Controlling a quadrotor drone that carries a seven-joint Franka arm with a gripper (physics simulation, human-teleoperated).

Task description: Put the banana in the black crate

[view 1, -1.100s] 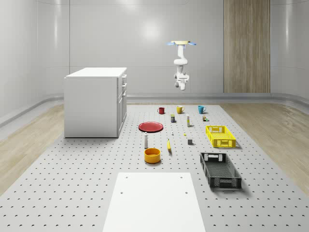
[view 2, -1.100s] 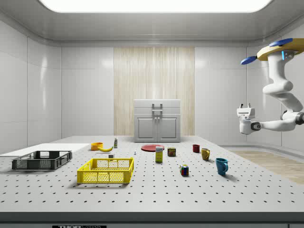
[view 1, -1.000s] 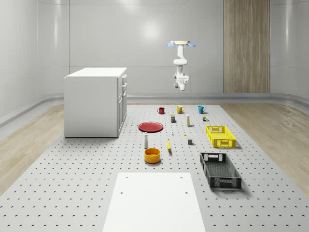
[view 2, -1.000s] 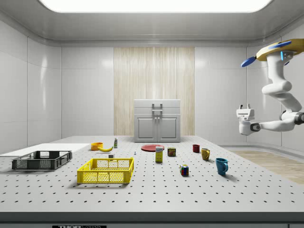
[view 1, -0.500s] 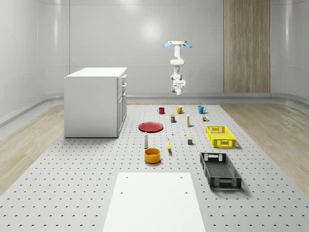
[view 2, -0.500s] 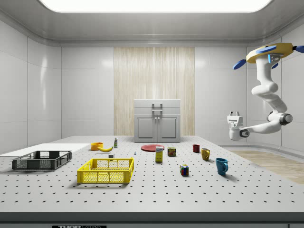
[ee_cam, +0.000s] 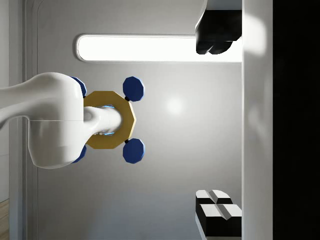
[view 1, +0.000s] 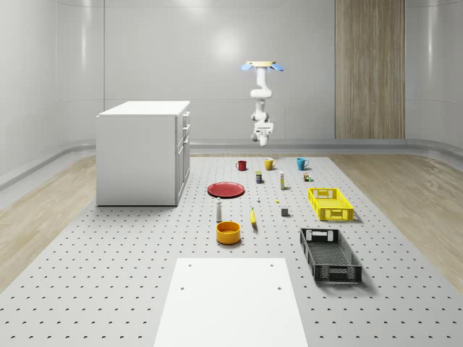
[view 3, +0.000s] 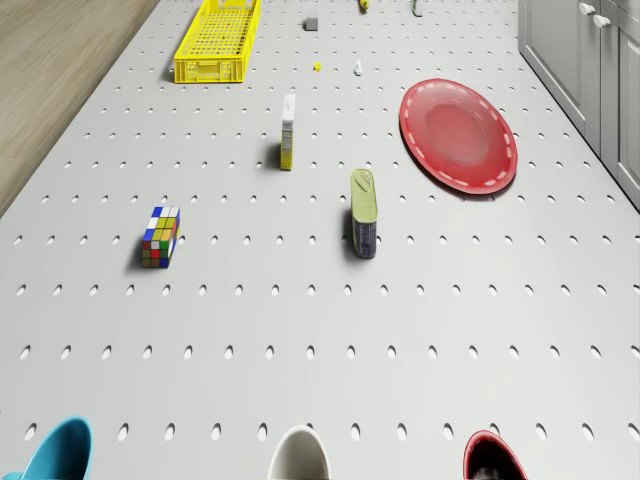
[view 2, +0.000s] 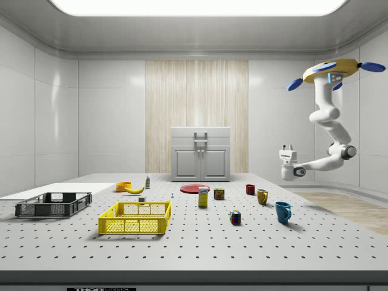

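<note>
Since the earlier frames the drone (view 2: 337, 68) has shifted toward the side view's left, now hovering high above the table's (view 1: 130, 275) far edge, near the mugs. The gripper (view 2: 287, 147) points upward, fingers (ee_cam: 215, 37) spread apart and holding nothing. Well below and far forward of the gripper lies the black crate (view 1: 330, 254), at the table's near end. The banana (view 1: 253, 216) rests on the table between gripper and crate, beside the orange bowl (view 1: 228, 232), clear of the crate.
</note>
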